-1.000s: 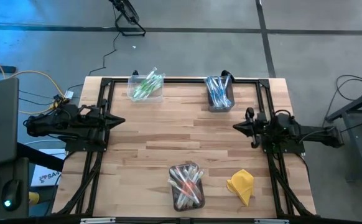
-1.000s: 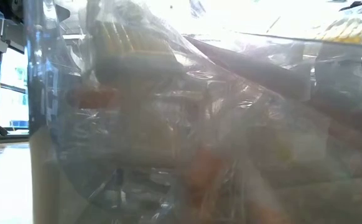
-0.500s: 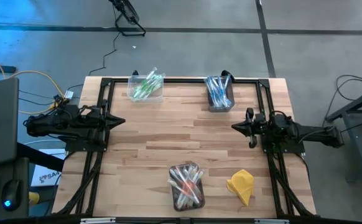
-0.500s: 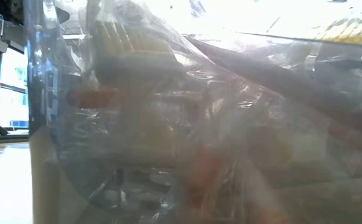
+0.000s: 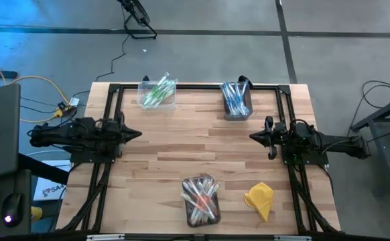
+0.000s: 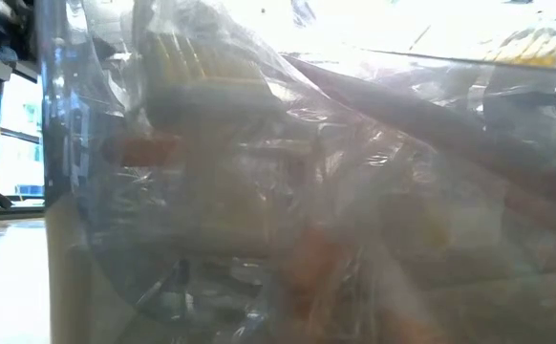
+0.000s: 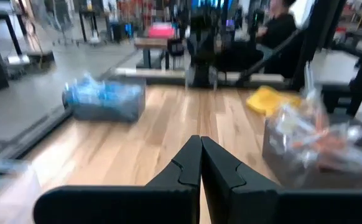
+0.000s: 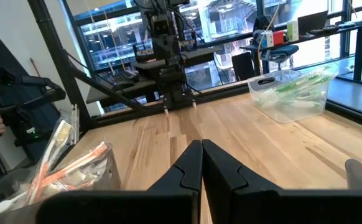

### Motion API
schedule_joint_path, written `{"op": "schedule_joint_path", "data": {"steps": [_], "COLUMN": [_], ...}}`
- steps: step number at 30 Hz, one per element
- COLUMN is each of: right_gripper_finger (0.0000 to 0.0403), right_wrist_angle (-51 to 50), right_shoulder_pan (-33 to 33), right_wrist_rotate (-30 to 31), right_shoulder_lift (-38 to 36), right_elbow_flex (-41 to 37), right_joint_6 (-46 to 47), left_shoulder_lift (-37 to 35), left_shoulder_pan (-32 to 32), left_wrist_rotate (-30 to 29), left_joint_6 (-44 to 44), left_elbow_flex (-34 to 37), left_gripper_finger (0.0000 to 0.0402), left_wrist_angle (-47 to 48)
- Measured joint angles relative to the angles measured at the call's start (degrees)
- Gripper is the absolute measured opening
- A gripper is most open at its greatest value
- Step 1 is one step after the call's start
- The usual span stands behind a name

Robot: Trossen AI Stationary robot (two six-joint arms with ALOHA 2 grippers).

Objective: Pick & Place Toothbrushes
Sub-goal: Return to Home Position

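The toothbrushes lie sorted in three clear bins. The green ones (image 5: 157, 93) are at the far left and the blue ones (image 5: 236, 100) at the far right. The pink-red ones (image 5: 201, 199) are at the near middle, and their bin (image 6: 278, 191) fills the low view. My left gripper (image 5: 139, 134) hovers shut and level over the table's left side, pointing right. My right gripper (image 5: 252, 136) hovers shut over the right side, pointing left. Nothing sits between either pair of fingers (image 7: 201, 142) (image 8: 201, 146).
A crumpled yellow cloth (image 5: 260, 199) lies near the front right, beside the pink-red bin. Bare wooden tabletop (image 5: 195, 144) stretches between the two grippers. Black frame rails (image 5: 108, 107) run along the table's edges. A person (image 7: 280, 22) sits in the room beyond the table.
My left gripper has moved a little toward the table's right edge and sunk slightly, staying shut and level. The bins and the cloth have kept their places.
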State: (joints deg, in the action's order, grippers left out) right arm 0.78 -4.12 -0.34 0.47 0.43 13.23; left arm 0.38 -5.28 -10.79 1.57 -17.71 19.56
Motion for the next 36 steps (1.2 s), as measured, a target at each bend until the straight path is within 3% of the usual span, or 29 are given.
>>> {"op": "schedule_joint_path", "data": {"steps": [8,28,36], "right_gripper_finger": [0.0002,0.0002,0.0002], "right_wrist_angle": [0.0,0.2,0.3], "right_shoulder_pan": [0.0,0.0,0.0], "right_wrist_rotate": [0.0,0.0,0.0], "right_shoulder_lift": [0.0,0.0,0.0], "right_elbow_flex": [0.0,-0.1,-0.1], "right_joint_6": [0.0,0.0,0.0], "left_shoulder_lift": [0.0,0.0,0.0], "left_shoulder_pan": [0.0,0.0,0.0], "left_wrist_rotate": [5.4,5.4,8.8], "left_joint_6": [1.0,-1.4,-5.2], "left_elbow_flex": [2.4,2.4,4.5], "left_gripper_finger": [0.0002,0.0002,0.0002], "left_wrist_angle": [0.7,2.8,3.8]}}
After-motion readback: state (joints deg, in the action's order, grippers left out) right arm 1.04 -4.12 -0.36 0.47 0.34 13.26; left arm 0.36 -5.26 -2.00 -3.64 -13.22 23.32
